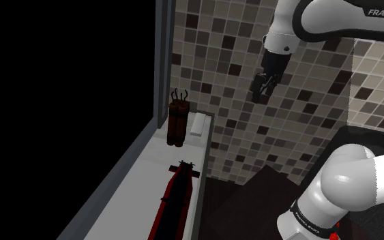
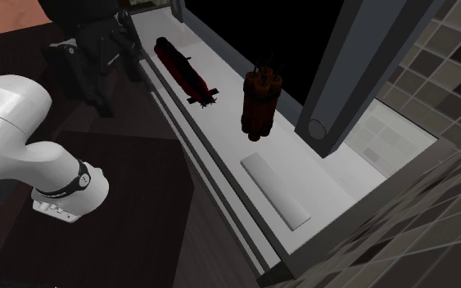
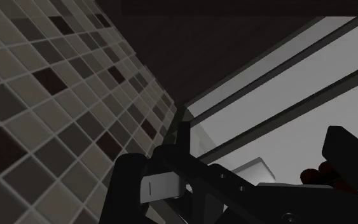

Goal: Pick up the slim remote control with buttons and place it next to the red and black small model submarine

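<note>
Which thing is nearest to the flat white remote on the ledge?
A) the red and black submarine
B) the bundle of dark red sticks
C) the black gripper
B: the bundle of dark red sticks stands right beside the remote on the ledge, while the submarine lies farther along it and the gripper hangs in the air off the ledge, in front of the tiled wall.

Opposite high views along 1 ledge (image 1: 139, 177)
</note>
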Robot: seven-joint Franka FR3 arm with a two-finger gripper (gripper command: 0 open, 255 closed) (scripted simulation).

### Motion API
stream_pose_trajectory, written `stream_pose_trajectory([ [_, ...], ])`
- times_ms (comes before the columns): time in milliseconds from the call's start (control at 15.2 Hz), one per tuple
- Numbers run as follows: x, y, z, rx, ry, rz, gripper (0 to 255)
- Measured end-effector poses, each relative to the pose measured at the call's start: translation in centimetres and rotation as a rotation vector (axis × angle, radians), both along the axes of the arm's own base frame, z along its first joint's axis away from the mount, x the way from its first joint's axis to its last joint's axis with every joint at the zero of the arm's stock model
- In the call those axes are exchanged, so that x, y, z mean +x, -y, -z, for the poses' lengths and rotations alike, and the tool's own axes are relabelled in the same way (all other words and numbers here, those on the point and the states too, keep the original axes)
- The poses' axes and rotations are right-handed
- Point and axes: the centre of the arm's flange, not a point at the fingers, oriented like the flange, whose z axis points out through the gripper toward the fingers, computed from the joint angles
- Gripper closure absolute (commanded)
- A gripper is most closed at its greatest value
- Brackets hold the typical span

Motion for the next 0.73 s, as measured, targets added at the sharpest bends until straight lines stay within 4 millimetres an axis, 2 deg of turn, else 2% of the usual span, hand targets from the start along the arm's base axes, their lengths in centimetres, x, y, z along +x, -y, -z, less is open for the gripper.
stream_pose_trajectory([
  [198, 1.0, -0.4, 1.0, 0.006, 0.000, 0.032, 0],
  [726, 9.2, -1.1, 7.3, 0.046, 0.004, 0.240, 0],
])
